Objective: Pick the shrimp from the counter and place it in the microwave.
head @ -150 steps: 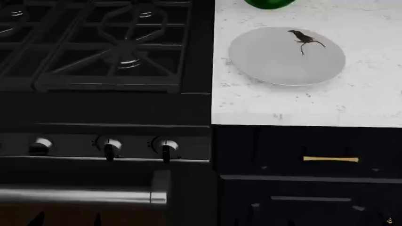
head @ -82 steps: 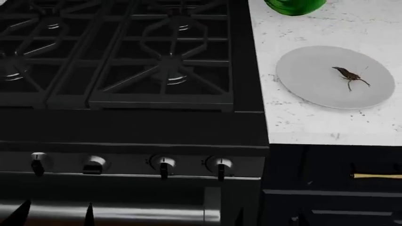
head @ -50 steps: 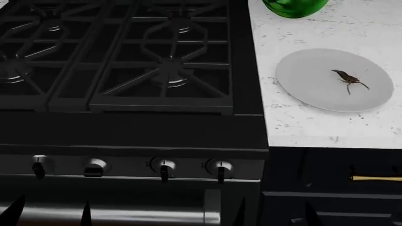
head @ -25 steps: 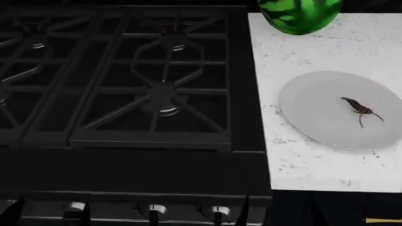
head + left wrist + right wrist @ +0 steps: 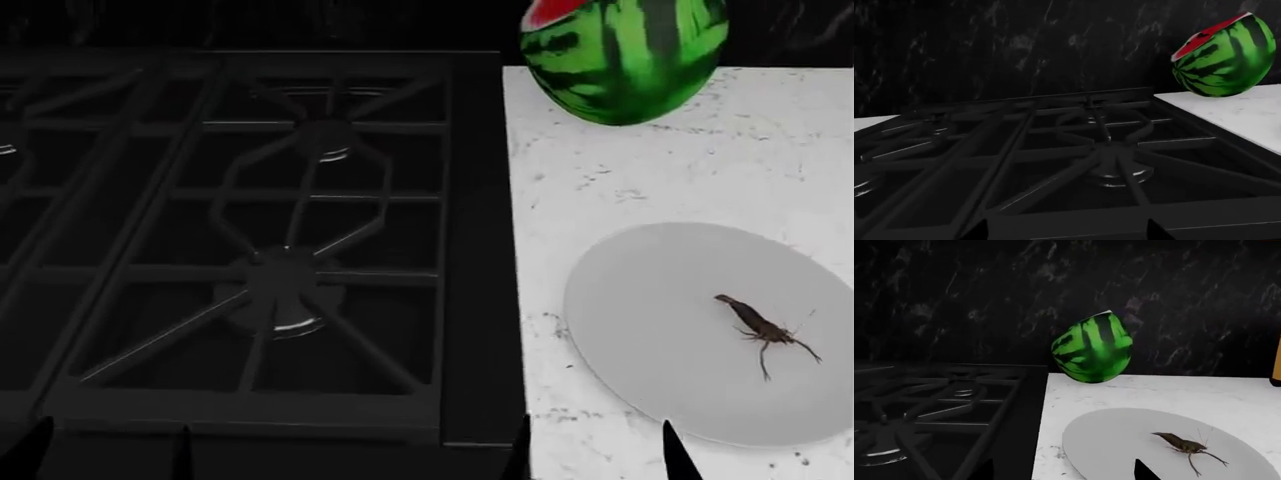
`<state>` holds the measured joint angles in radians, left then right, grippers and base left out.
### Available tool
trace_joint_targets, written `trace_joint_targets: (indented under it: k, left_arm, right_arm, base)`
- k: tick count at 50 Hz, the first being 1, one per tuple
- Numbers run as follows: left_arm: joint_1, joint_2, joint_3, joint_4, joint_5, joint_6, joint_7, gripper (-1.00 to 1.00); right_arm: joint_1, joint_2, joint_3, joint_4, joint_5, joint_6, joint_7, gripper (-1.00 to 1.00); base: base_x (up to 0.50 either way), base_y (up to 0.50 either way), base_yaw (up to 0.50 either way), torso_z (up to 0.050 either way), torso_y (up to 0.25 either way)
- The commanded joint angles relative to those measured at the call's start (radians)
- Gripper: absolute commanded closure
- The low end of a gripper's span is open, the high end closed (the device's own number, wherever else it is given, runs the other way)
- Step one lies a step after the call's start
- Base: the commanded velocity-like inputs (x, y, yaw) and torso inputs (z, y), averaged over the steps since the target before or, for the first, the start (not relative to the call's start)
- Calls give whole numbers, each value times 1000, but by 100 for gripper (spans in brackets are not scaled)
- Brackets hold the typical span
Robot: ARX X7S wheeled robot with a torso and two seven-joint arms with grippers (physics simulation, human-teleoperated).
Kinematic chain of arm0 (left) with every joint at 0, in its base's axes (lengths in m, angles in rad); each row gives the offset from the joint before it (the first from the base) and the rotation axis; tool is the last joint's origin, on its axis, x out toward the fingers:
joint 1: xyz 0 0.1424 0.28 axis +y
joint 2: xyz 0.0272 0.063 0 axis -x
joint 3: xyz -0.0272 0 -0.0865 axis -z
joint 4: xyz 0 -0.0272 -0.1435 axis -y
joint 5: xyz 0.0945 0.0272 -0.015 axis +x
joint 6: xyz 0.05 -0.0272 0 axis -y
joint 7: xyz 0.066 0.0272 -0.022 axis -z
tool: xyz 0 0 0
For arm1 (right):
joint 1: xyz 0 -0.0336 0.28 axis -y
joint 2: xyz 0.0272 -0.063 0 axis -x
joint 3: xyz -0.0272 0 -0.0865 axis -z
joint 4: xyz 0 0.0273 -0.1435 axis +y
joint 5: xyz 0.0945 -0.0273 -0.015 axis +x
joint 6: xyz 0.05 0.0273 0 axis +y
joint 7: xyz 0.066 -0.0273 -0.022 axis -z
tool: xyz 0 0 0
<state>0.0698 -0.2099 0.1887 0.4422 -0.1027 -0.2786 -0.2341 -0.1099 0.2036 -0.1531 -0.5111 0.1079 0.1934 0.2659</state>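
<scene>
On the grey plate (image 5: 694, 330), resting on the white counter (image 5: 627, 190) at about 4 o'clock in the head view, lies the shrimp (image 5: 761, 325), untouched; nothing of the task looks done, and no microwave is visible. The right gripper (image 5: 1064, 471) shows only two dark fingertips, spread apart and empty, short of the plate. The left gripper (image 5: 1067, 231) hangs likewise parted over the stove (image 5: 254, 240). A cut watermelon (image 5: 625, 55) sits at 1 o'clock.
</scene>
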Motion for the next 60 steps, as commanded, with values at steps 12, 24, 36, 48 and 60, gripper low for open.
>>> trace_joint_targets:
  k: [12,24,36,48,60]
  left_arm:
    - [-12,1,-17,-20,-39,33,12,-100]
    - [-5,-12,-13,-19,-48,41,-2,-100]
    - [-9,-20,-7,-17,-57,43,-15,-100]
    - [-15,-27,0,-14,-63,38,-26,-100]
    - [-18,-34,0,-17,-71,39,-34,-100]
  right_arm:
    - [12,-8,11,5,-9,7,-3,-100]
    - [10,-4,-1,8,-6,6,5,-100]
    - [11,6,-5,0,4,12,12,-100]
    - [17,20,-10,-5,20,15,25,-100]
    - [20,29,-24,3,23,8,37,-100]
  base:
    - [362,-139,0,0,0]
    - [289,-171,0,0,1]
    - [188,-190,0,0,0]
    - [172,-189,0,0,0]
    - [164,-189,0,0,0]
